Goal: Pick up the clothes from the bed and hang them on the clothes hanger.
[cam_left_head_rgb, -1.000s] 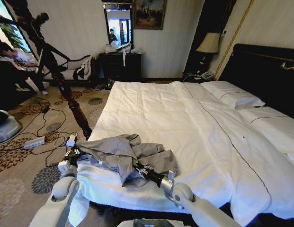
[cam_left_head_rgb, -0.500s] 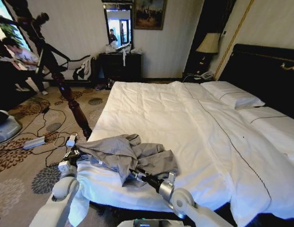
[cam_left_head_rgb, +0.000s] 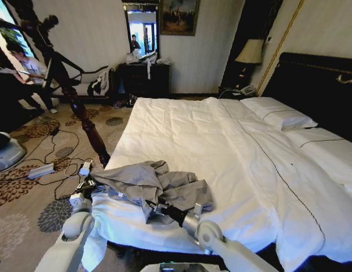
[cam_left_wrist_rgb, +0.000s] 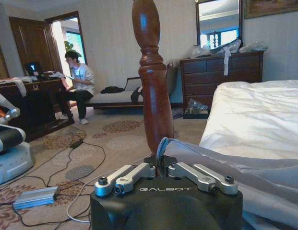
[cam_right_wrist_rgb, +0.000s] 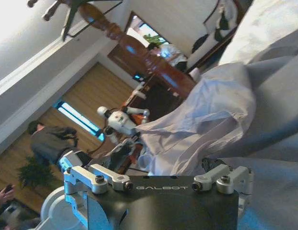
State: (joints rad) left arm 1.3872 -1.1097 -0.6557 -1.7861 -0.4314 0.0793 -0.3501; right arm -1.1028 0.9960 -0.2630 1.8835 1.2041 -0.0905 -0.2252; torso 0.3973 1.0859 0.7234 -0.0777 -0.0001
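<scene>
One grey garment, the clothes [cam_left_head_rgb: 150, 186], is lying crumpled on the near corner of the bed [cam_left_head_rgb: 221, 153], close beside the single wooden bedpost [cam_left_head_rgb: 85, 122]. Two hands are working it. The left hand [cam_left_head_rgb: 87, 186] is pinching the garment's edge nearest the bedpost, fingers closed on the fabric. The right hand [cam_left_head_rgb: 156, 207] is pushing in under the garment's front fold, on the side away from the bedpost; its fingers are wide open. Two white pillows [cam_left_head_rgb: 278, 113] are sitting far from the bedpost.
</scene>
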